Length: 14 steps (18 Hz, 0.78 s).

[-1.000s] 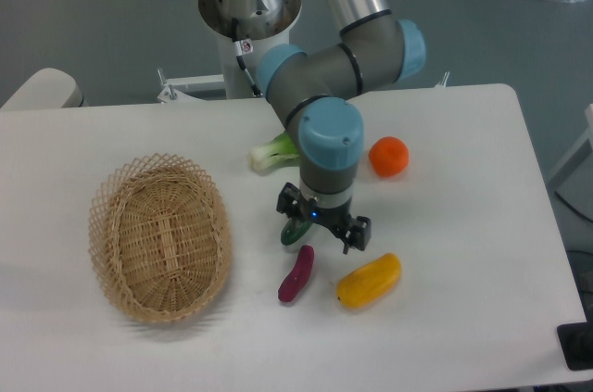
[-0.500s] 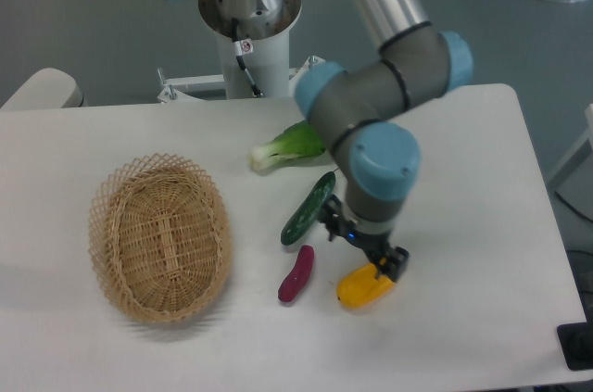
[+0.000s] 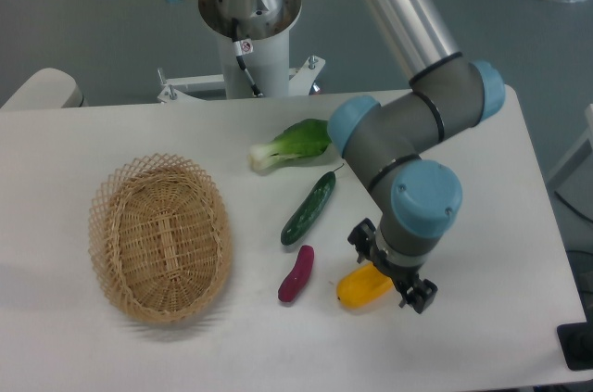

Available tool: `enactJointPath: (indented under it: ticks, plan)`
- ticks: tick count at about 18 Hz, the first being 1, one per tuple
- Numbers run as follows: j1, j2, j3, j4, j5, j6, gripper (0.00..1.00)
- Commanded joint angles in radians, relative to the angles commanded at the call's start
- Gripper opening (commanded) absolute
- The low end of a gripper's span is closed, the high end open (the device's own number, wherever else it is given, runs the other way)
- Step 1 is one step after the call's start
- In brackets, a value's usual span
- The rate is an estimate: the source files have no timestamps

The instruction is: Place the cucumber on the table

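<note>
The cucumber [image 3: 309, 209], slim and dark green, lies flat on the white table [image 3: 111, 146] between the bok choy and the purple vegetable. My gripper [image 3: 393, 270] is to the right of it and nearer the front edge, hanging over the yellow pepper [image 3: 360, 286]. Its fingers are apart and hold nothing. The cucumber is free of the gripper, well clear of it.
An oval wicker basket [image 3: 160, 237] stands at the left. A bok choy [image 3: 293, 144] lies behind the cucumber. A small purple vegetable [image 3: 296, 273] lies in front of it, beside the yellow pepper. The arm's elbow [image 3: 435, 123] hangs over the right middle of the table.
The gripper has moved away from the cucumber to the right and toward the front, over the yellow pepper. The cucumber stays on the table. The orange item is now hidden behind the arm.
</note>
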<state>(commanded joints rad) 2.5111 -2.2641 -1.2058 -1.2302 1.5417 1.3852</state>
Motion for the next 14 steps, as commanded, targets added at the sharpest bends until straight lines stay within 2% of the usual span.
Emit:
enactJointPath:
  ticks: [8,10,14]
  plan:
    - [-0.005,-0.028,0.054,-0.017,0.003,0.067,1.00]
    - [-0.005,-0.031,0.054,-0.015,0.011,0.121,1.00]
    - [-0.005,-0.031,0.051,-0.012,0.020,0.127,1.00]
